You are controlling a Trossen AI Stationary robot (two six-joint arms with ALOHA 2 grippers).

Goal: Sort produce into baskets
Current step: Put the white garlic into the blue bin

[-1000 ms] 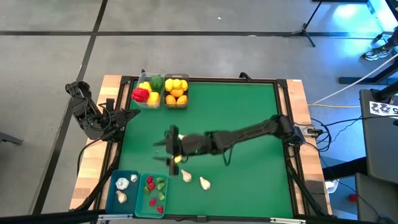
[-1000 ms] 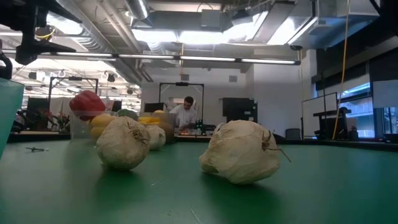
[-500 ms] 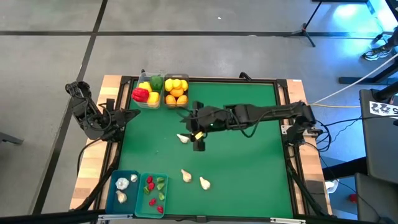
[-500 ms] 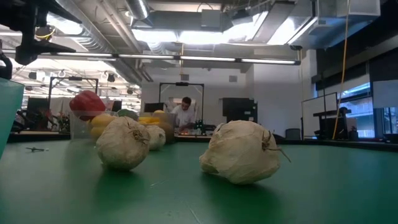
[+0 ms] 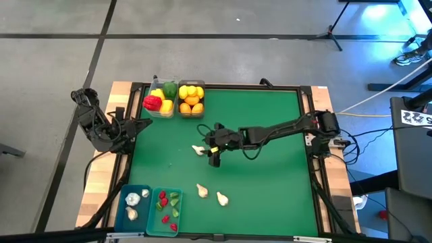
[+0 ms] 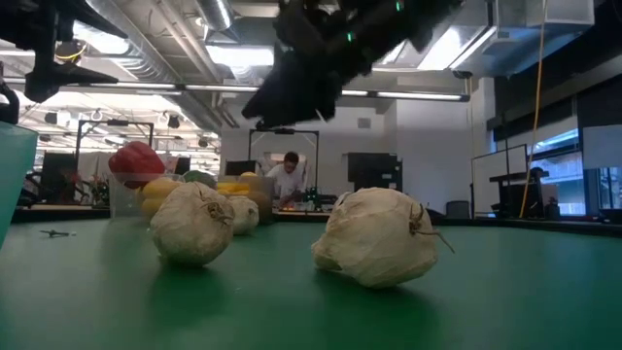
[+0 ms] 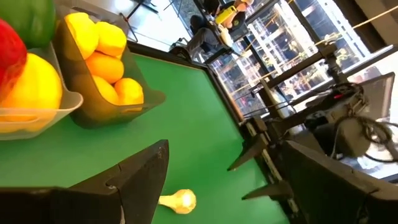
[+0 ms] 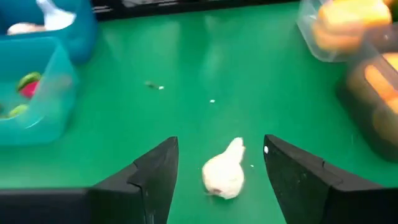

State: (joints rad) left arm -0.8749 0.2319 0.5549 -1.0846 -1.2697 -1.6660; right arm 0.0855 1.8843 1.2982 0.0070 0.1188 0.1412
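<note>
My right gripper point(image 5: 210, 148) is open above the middle of the green table, its fingers on either side of a white garlic bulb point(image 8: 224, 173) that lies on the table point(image 5: 198, 150) and touches neither. It also shows high in the low view point(image 6: 309, 66). Two more garlic bulbs point(image 5: 202, 191) point(image 5: 222, 198) lie near the front. My left gripper point(image 5: 138, 125) waits open at the table's left edge. The clear baskets hold peppers point(image 5: 160, 100) and lemons and oranges point(image 5: 191, 98). The teal baskets hold garlic point(image 5: 133, 204) and chilies point(image 5: 169, 208).
The two clear baskets stand at the far left of the table, the two teal ones at the near left corner. Bare green mat point(image 5: 270, 189) spreads over the right half. A person shows far off in the room in the low view point(image 6: 289, 175).
My right gripper has swung from near the two front garlic bulbs toward the table's far edge and a little to the right. It now stands over the lone garlic bulb. It has come into the low view, where it did not show before.
</note>
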